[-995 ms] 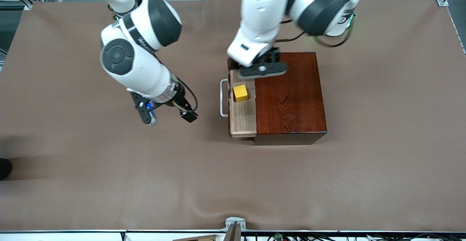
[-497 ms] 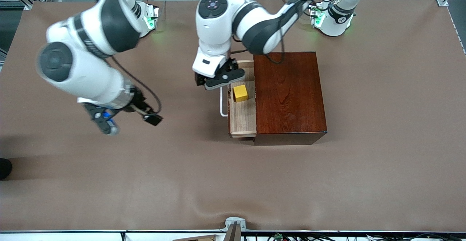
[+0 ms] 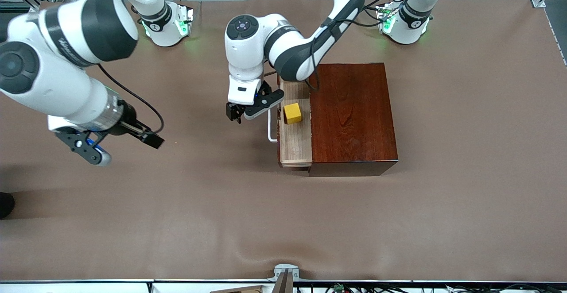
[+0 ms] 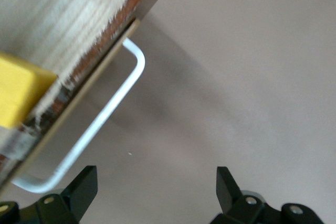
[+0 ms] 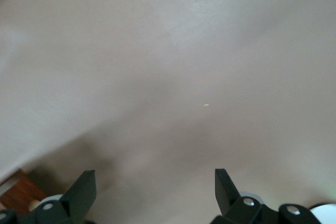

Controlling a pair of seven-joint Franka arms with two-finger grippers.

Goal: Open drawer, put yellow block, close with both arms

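Drawer [image 3: 294, 129] pulled out w/ yellow block [image 3: 292, 113] inside, just beside left end effector [image 3: 241, 112], which hangs wide open, empty, over tabletop [image 3: 283, 222] next to white handle [image 3: 271, 127]. Right end effector [image 3: 95, 149] also spread open, empty, well apart from drawer.

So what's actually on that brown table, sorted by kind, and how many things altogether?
Wooden box with its drawer pulled open: 1
Yellow block, lying in the drawer: 1
Robot arms: 2, the left end effector beside the drawer handle, the right end effector over bare table
Total: 4
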